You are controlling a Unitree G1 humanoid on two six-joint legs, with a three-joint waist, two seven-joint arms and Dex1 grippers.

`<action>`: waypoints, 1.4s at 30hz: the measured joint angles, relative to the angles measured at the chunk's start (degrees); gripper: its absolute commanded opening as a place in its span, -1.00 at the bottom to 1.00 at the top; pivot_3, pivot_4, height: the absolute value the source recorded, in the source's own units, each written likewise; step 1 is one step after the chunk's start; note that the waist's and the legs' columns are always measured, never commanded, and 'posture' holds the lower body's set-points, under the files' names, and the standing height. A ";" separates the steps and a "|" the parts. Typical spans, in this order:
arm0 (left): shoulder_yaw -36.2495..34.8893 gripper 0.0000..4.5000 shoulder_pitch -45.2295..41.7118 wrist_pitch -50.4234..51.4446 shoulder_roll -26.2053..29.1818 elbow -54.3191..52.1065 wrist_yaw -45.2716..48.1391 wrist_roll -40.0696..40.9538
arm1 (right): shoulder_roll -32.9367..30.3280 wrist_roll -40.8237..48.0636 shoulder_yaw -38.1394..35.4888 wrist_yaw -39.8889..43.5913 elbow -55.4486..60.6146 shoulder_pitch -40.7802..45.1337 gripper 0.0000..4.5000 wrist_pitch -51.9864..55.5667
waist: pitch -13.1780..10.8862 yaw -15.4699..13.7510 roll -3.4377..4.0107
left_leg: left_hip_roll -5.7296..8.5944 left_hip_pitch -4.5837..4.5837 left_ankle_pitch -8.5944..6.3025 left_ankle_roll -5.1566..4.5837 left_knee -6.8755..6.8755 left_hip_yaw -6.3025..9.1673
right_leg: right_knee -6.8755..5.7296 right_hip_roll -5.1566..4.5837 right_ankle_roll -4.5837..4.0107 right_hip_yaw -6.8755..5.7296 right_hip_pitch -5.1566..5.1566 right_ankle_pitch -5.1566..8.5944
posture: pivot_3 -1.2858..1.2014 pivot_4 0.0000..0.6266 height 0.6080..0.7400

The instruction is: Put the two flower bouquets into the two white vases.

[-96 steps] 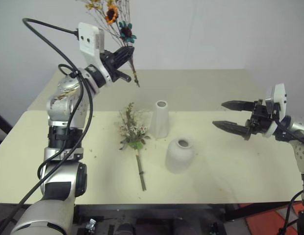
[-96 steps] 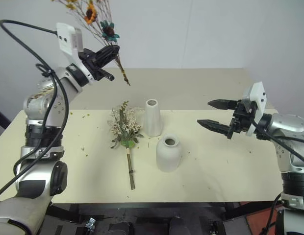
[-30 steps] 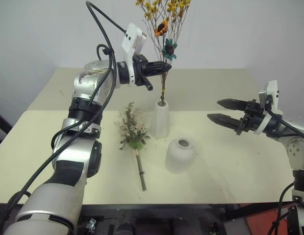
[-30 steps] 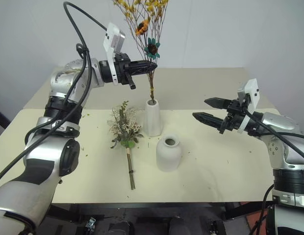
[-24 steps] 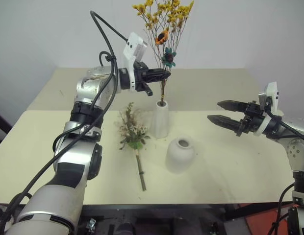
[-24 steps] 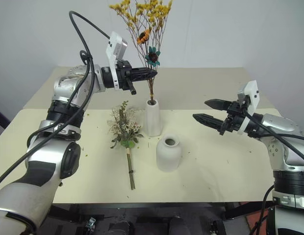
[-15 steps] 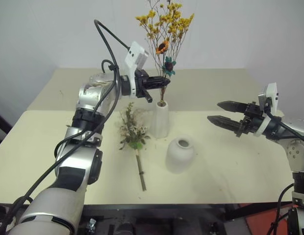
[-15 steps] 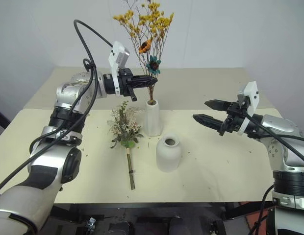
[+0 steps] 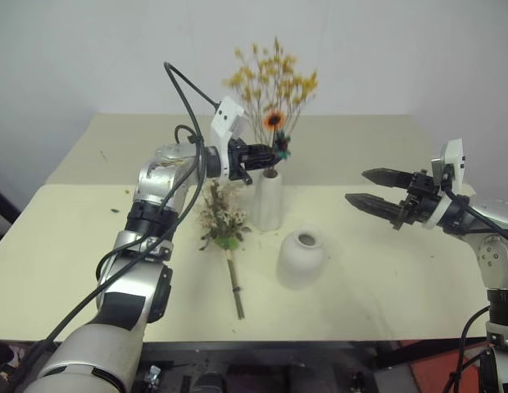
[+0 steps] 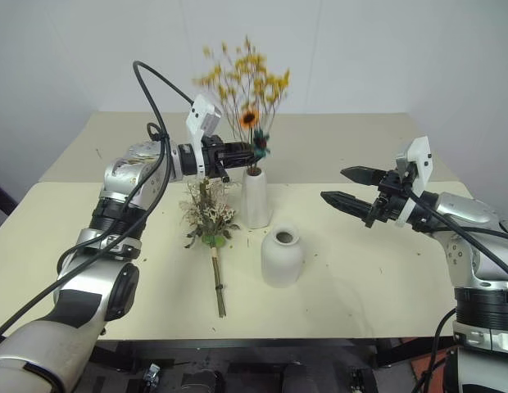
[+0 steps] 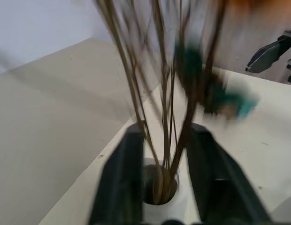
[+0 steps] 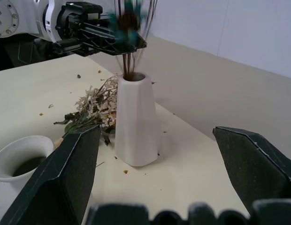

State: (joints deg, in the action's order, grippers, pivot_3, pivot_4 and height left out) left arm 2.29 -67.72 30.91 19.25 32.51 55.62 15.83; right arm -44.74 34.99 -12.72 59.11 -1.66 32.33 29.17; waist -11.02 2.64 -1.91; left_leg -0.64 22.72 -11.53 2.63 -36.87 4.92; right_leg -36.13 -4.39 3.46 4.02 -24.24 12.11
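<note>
The yellow-orange bouquet (image 9: pixel 273 82) stands upright with its stems down in the tall slim white vase (image 9: pixel 268 201). My left gripper (image 9: pixel 273 153) is level just above the vase mouth, open, its fingers (image 11: pixel 121 178) on either side of the stems without pinching them. The larger bouquet (image 9: pixel 223 219) of cream sprigs and green leaves lies flat on the table left of the tall vase, stem toward the front edge. The short round white vase (image 9: pixel 301 259) stands in front of the tall one with nothing in it. My right gripper (image 9: pixel 370 187) hovers open at the right, pointing toward the vases.
The cream table (image 9: pixel 385 278) has bare surface right of the vases and along the front. Small plant crumbs lie scattered on its left half. A white wall stands behind the table.
The left gripper came down with the yellow-orange bouquet, sinking its stems deeper into the tall vase, and its fingers have parted from the stems. The right gripper stayed put.
</note>
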 measured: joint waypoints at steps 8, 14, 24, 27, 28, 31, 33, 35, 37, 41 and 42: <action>0.00 0.99 6.70 6.62 4.05 -12.21 -0.93 0.38 | 0.40 -0.03 0.20 0.58 -0.13 0.11 1.00 -0.56 | 0.00 0.29 0.00 | -0.02 -0.04 0.00 0.00 0.01 0.00 | -0.04 0.01 0.00 0.01 0.00 0.00 | 0.03 -0.52 1.00; -1.31 0.99 15.38 17.41 11.09 -25.13 -2.38 3.20 | 0.46 -0.04 0.40 1.51 -0.26 0.13 1.00 -1.10 | 0.00 0.47 0.01 | -0.04 -0.03 0.00 0.00 -0.01 0.01 | -0.06 0.01 -0.01 0.01 0.00 0.00 | 0.03 -0.52 1.00; -0.13 0.99 16.70 53.25 17.09 -36.32 -13.40 5.74 | 0.46 -0.42 1.09 4.44 -0.26 0.53 1.00 -1.37 | -0.01 0.41 0.01 | -0.03 -0.09 0.00 0.00 -0.01 0.01 | -0.06 0.01 0.05 0.00 0.06 0.03 | 0.03 -0.52 1.00; 1.00 0.99 13.86 60.28 13.45 -31.77 -19.71 6.60 | 0.51 -0.74 1.62 4.74 -0.77 1.50 1.00 -1.42 | -0.01 0.16 0.01 | -0.03 -0.09 0.00 0.00 -0.02 0.01 | -0.06 0.02 0.05 -0.01 0.05 0.03 | 0.03 -0.52 1.00; 1.81 0.99 12.99 60.93 13.20 -29.85 -21.72 7.21 | 0.58 -0.90 2.06 4.85 -0.86 2.02 1.00 -1.43 | -0.01 0.14 0.01 | -0.03 -0.10 0.00 0.00 -0.01 0.01 | -0.07 0.02 0.05 0.00 0.04 0.03 | 0.03 -0.52 1.00; 3.61 0.99 9.98 61.31 12.31 -22.73 -27.60 11.28 | 0.64 -1.07 2.46 5.13 -1.26 2.39 1.00 -1.48 | -0.01 0.25 0.01 | -0.04 -0.09 -0.01 0.00 -0.01 0.01 | -0.07 0.02 0.03 0.00 0.02 0.02 | 0.03 -0.52 1.00; 5.15 0.99 7.98 61.31 12.22 -17.90 -31.54 15.27 | 0.86 -1.07 2.73 5.35 -1.27 2.43 1.00 -1.49 | -0.01 0.23 0.01 | -0.03 -0.09 -0.01 0.00 -0.01 0.01 | -0.08 0.01 0.03 0.00 0.02 0.02 | 0.03 -0.52 1.00; 7.08 0.99 6.21 61.32 12.22 -13.31 -36.37 20.99 | 1.10 -1.07 2.86 5.51 -1.28 2.43 1.00 -1.50 | -0.01 0.14 0.01 | -0.03 -0.09 -0.01 0.00 -0.01 0.01 | -0.09 0.00 0.03 0.00 0.03 0.02 | 0.03 -0.52 1.00; 8.14 0.99 5.35 61.32 11.87 -10.24 -40.97 26.05 | 1.30 -1.08 2.93 5.55 -1.23 2.43 1.00 -1.54 | -0.01 0.09 0.01 | -0.03 -0.09 -0.01 0.00 -0.01 0.02 | -0.08 0.00 0.03 0.00 0.02 0.02 | 0.03 -0.52 1.00; 10.30 0.99 3.36 61.32 11.89 -7.03 -50.55 37.64 | 1.43 -1.08 2.94 5.54 -1.17 2.42 1.00 -1.62 | -0.01 0.02 0.01 | -0.02 -0.06 -0.01 0.00 -0.01 0.01 | -0.09 -0.01 -0.02 0.01 0.00 -0.01 | 0.03 -0.52 1.00; 10.84 0.99 2.83 61.32 12.14 -6.82 -52.64 40.40 | 1.54 -1.07 2.94 5.53 -1.13 2.41 1.00 -1.66 | -0.01 0.03 0.01 | -0.02 -0.07 -0.01 0.00 -0.01 0.02 | -0.09 0.00 -0.02 0.01 0.00 -0.01 | 0.03 -0.52 1.00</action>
State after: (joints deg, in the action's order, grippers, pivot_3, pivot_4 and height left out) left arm 13.13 -64.89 92.23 31.39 25.68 2.98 56.23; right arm -43.20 33.91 -9.78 64.64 -2.79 34.74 27.51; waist -11.02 2.66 -1.89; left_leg -0.66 22.66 -11.53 2.63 -36.87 4.94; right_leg -36.21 -4.40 3.44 4.03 -24.24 12.09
